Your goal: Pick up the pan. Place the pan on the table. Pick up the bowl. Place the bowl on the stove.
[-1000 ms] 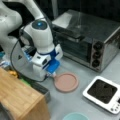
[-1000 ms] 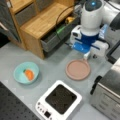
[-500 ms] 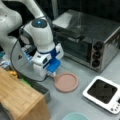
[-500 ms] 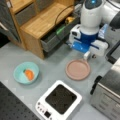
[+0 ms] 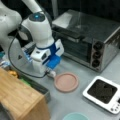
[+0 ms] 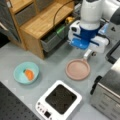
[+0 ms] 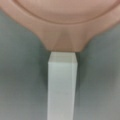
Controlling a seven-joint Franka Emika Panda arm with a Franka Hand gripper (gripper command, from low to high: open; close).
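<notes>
Pan [image 6: 78, 69] is flat on the grey bench [image 6: 50, 63] in both front views, off the stove [image 6: 60, 100], and the stove's black top has nothing on it. Gripper [image 6: 89, 53] sits low right over the pan's short white handle [image 7: 62, 85], at the edge of the pan toward the arm's base. The fingers are wide apart, not clamped on the handle, and the wrist view shows the handle running straight down from the pink rim, with grey bench either side. In a front view the pan [image 5: 66, 82] lies between the arm's blue-and-white wrist [image 5: 47, 56] and the stove [image 5: 102, 93], with the steel toaster oven [image 5: 92, 37] behind. Bowl [image 6: 26, 73] is on the bench at a front view's left, well apart from the pan and near the stove's corner, orange piece [image 6: 29, 74] inside. Its teal rim [image 5: 75, 116] just shows at a front view's bottom edge.
</notes>
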